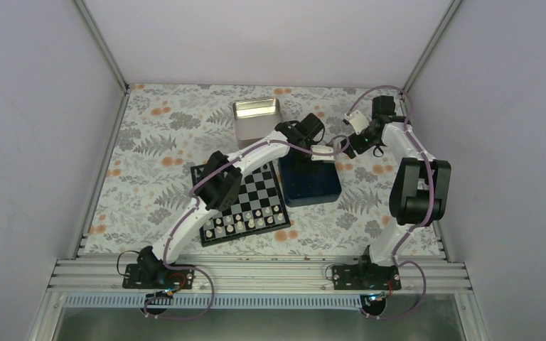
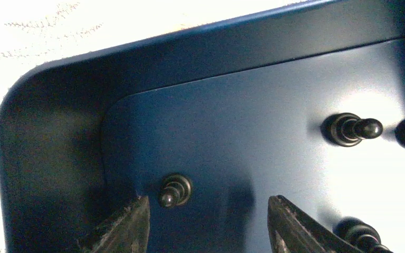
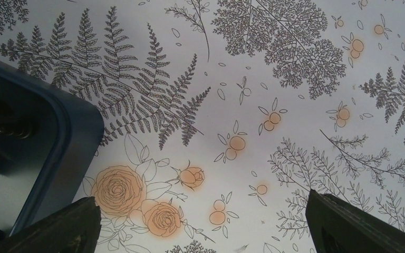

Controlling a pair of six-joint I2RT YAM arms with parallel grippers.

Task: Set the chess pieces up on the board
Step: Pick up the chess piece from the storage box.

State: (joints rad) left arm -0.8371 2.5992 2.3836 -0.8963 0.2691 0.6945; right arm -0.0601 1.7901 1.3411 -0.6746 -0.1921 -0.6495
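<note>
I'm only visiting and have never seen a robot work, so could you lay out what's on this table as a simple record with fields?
Board: on the flowered cloth, cream-white chessmen on its near rows
Black chess pieces: several lying in the navy box
Left gripper: open, inside the box; nearest piece between its jaws, not gripped
Right gripper: open wide, over cloth beside the box
Metal tin: behind the board

No readable text, brand, number or sign shows on the board (image 1: 259, 186), the navy box (image 1: 313, 186) or the tin (image 1: 254, 121).
</note>
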